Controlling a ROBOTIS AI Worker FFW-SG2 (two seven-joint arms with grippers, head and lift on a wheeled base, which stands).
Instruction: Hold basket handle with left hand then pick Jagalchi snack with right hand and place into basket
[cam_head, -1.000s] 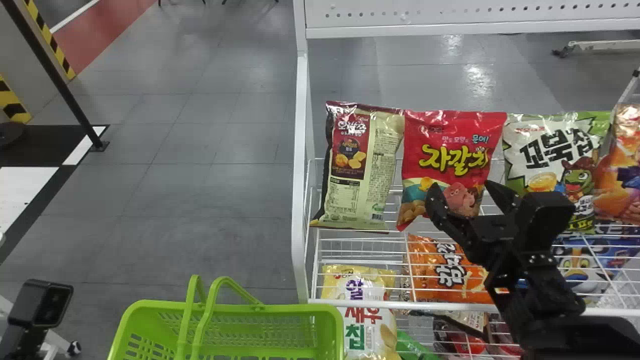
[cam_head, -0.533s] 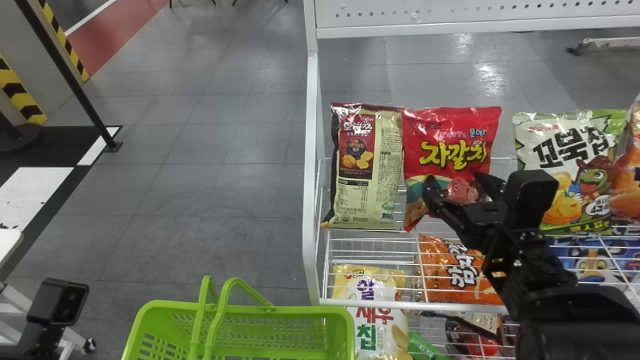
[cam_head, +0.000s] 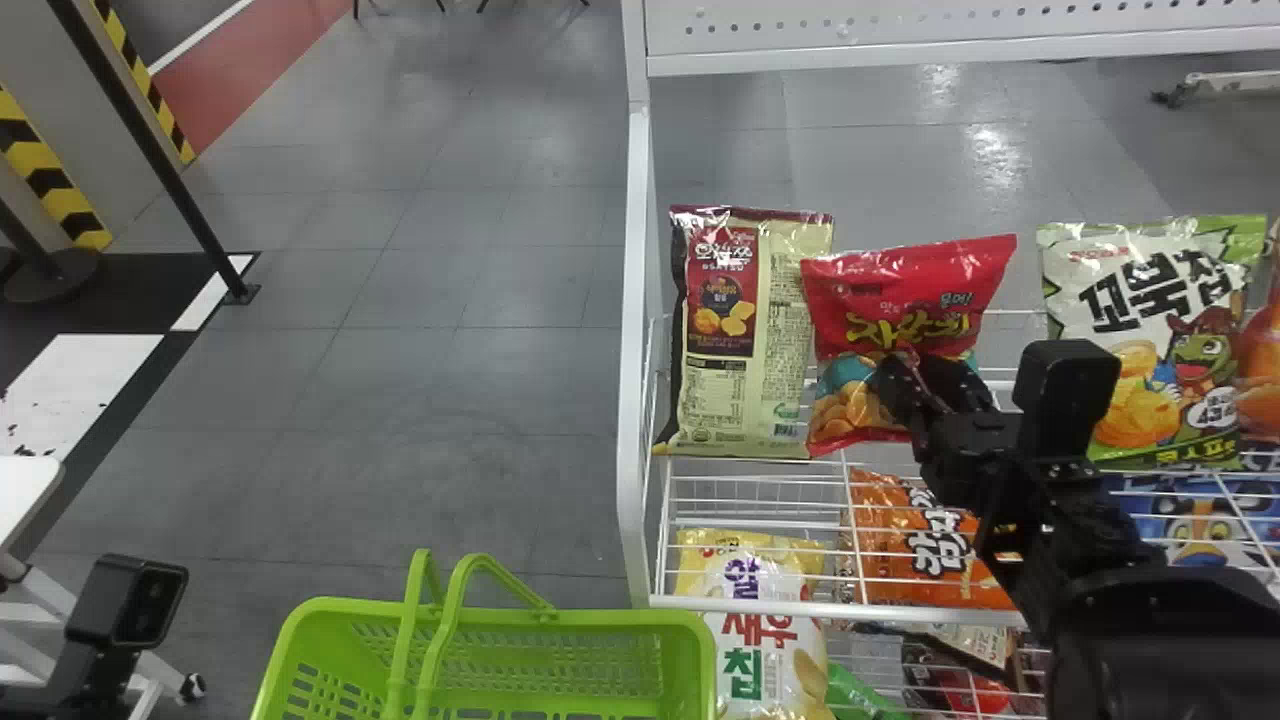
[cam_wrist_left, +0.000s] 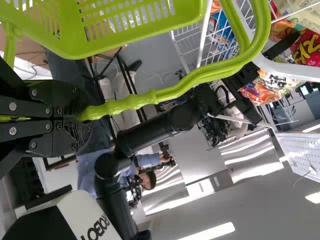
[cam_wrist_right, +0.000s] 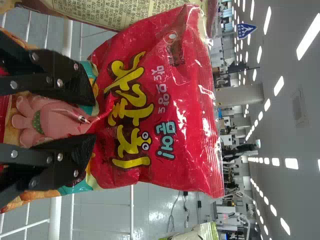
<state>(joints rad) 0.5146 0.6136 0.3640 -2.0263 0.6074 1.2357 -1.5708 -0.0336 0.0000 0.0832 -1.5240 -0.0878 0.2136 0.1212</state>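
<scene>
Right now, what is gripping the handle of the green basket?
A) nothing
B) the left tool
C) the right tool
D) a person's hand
B: the left wrist view shows the left tool closed around the green handle of the basket.

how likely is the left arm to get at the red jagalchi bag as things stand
Probably not: the left pincer is closed on the basket handle, and the right pincer is at the red bag.
</scene>
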